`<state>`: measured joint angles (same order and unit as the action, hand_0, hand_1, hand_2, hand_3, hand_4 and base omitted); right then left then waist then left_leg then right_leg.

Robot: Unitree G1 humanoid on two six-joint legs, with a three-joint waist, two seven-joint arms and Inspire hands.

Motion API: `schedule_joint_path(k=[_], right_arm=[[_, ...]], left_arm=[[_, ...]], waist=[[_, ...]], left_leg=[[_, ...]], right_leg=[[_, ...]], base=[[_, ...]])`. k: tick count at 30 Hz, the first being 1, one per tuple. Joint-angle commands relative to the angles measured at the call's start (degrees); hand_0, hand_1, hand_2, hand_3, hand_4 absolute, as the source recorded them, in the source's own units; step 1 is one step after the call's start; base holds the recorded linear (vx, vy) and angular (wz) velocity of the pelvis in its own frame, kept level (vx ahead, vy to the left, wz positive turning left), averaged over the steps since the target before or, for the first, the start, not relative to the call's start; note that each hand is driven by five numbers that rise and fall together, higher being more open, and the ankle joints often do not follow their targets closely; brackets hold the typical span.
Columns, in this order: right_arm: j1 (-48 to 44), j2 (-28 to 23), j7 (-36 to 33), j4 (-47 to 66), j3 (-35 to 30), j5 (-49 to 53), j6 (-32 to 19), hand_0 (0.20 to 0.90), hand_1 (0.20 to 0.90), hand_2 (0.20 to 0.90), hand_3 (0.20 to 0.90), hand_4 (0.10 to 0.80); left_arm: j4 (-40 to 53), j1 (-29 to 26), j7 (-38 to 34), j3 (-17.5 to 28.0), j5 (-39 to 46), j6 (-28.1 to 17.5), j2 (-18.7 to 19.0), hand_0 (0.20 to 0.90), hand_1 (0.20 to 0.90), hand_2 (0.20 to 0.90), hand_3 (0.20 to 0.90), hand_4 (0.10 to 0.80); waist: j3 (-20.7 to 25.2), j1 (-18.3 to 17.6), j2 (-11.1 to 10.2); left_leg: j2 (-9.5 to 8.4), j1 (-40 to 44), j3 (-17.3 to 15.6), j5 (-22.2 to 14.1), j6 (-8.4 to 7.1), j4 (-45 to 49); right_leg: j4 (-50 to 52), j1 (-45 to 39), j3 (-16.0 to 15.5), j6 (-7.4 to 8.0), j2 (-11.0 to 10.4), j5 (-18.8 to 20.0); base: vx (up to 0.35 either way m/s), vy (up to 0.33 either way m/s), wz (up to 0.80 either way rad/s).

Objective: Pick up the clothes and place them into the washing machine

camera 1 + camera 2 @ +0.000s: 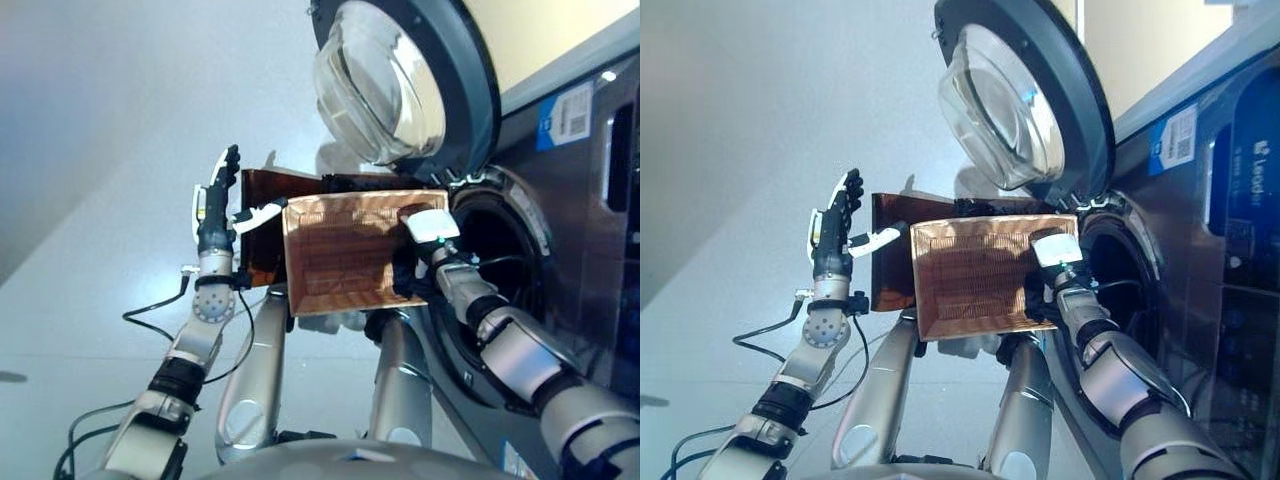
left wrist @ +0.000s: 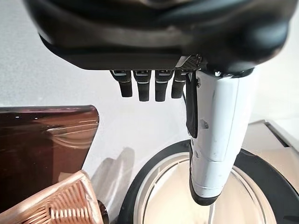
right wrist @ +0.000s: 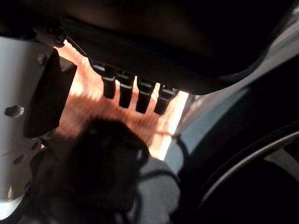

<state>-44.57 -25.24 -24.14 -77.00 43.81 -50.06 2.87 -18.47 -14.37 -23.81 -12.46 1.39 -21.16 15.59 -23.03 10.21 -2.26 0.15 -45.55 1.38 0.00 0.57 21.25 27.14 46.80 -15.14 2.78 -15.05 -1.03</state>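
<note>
Grey metal makes up the big washing machine (image 1: 585,250), and its round door (image 1: 400,80) stands swung wide open above the dark hole (image 1: 495,250). Nothing can be seen inside that hole; it is too dark to tell.

Next in size is the woven basket (image 1: 350,255), light brown, standing upright, right beside the hole. Its open mouth faces the head camera, so its inside can be seen. Behind it sits a dark brown basket or box (image 1: 262,215); what is in it cannot be seen.

The right hand (image 1: 425,235) is at the woven basket's edge nearest the machine. Its wrist view shows its fingers (image 3: 126,93) straight and held clear over the basket's inside, not curled. A dark, soft lump, most likely the clothes (image 3: 107,163), lies just beside that hand, between the basket and the machine's dark rim. It is too dim to be sure.

The left hand (image 1: 215,200) is up on the far side of the baskets, fingers straight and spread, touching nothing.

The step looks like getting the clothes through the hole. To do it well, the right hand should keep the basket tight to the rim so no cloth drops to the floor (image 1: 100,300). The left hand could steady the other side.
</note>
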Motion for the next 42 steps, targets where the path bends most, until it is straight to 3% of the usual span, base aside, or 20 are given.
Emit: schedule_joint_path(k=[1, 12, 23, 27, 32, 35, 36, 42], right_arm=[[0.12, -4.42, -1.33, -0.54, 2.93, -2.02, 2.65, 0.9, 0.9, 0.9, 0.9, 0.8], [2.6, -7.92, -0.71, -6.49, 2.09, -6.2, 5.65, 0.9, 0.9, 0.9, 0.9, 0.8], [9.7, -8.36, -1.66, -6.1, -3.02, -5.94, 6.51, 0.9, 0.9, 0.9, 0.9, 0.8], [11.13, -6.33, -4.94, -2.84, -5.21, -3.17, 5.03, 0.9, 0.9, 0.9, 0.9, 0.8], [11.6, -3.06, -9.57, 4.55, -7.7, 6.14, -0.65, 0.9, 0.9, 0.9, 0.9, 0.8], [12.01, -1.95, -9.8, 10.08, -8.15, 9.32, -3.38, 0.9, 0.9, 0.9, 0.9, 0.8], [12.37, -1.58, -9.77, 10.33, -8.39, 9.88, -3.66, 0.9, 0.9, 0.9, 0.9, 0.8], [11.04, 0.27, -7.25, 12.21, -5.22, 8.06, -3.57, 0.9, 0.9, 0.9, 0.9, 0.8]], left_arm=[[7.65, 1.39, -1.83, -1.03, -2.16, -3.47, 0.02, 0.9, 0.9, 0.9, 0.9, 0.8], [8.6, 2.33, 0.45, -1.83, 0.4, -3.63, -0.77, 0.9, 0.9, 0.9, 0.9, 0.8], [6.66, 3.09, 2.03, -2.36, 0.85, -2.97, -0.94, 0.9, 0.9, 0.9, 0.9, 0.8], [1.8, 2.08, 2.96, -4.18, 0.51, -2.9, -0.4, 0.9, 0.9, 0.9, 0.9, 0.8], [-10.7, 0.92, 1.64, -6.34, 1.62, -2.65, -0.49, 0.9, 0.9, 0.9, 0.9, 0.8], [-17.72, 0.15, 0.77, -6.87, 2.03, -2.35, -0.35, 0.9, 0.9, 0.9, 0.9, 0.8], [-19.83, -0.18, 0.41, -6.92, 2.33, -2.27, -0.43, 0.9, 0.9, 0.9, 0.9, 0.8], [-25.6, -0.58, -0.89, -5.68, 5.32, -2.38, -1.14, 0.9, 0.9, 0.9, 0.9, 0.8]], waist=[[6.53, -0.41, 3.0], [7.64, 0.83, 5.52], [8.13, 0.58, 6.37], [8.25, -0.71, 6.08], [7.99, -2.85, 5.24], [7.86, -4.4, 4.38], [7.6, -4.75, 4.21], [6.78, -5.62, 3.28]], left_leg=[[1.32, -2.82, 0.69, -0.92, -4.39, -0.49], [1.93, -8.49, 3.17, 1.38, -6.07, -0.19], [2.41, -7.72, 4.11, 3.15, -6.29, -2.37], [2.8, -4.65, 3.13, 3.43, -5.87, -4.47], [3.19, 2.41, 1.64, 4.17, -5.68, -8.74], [3.42, 7.04, 0.51, 4.24, -5.52, -10.84], [3.25, 7.62, 0.12, 5.75, -5.14, -11.47], [2.68, 11.21, -1.26, 4.84, -4.83, -11.4]], right_leg=[[1.81, 1.89, 0.64, 2.74, 0.33, -0.14], [7.1, 7.86, -0.65, 1.57, 0.35, -2.62], [8.27, 8.05, -1.44, 1.07, 0.18, -3.68], [5.71, 5.74, -1.11, 1.14, 0.85, -2.79], [-0.8, -0.72, -0.47, 1.63, 1.99, -0.51], [-4.44, -5.08, 0.02, 1.98, 2.8, 0.86], [-6.21, -6.07, -0.17, 1.52, 2.78, 3.02], [-9.05, -9.94, 1.18, 1.9, 3.1, 4.32]], base=[[-0.019, -0.037, 0.06], [-0.038, -0.069, 0.15], [-0.007, -0.042, 0.07], [0.005, 0.004, -0.02], [0.026, 0.03, -0.24], [0.04, 0.081, -0.17], [-0.035, 0.105, -0.21], [0.0, 0.062, -0.21]])
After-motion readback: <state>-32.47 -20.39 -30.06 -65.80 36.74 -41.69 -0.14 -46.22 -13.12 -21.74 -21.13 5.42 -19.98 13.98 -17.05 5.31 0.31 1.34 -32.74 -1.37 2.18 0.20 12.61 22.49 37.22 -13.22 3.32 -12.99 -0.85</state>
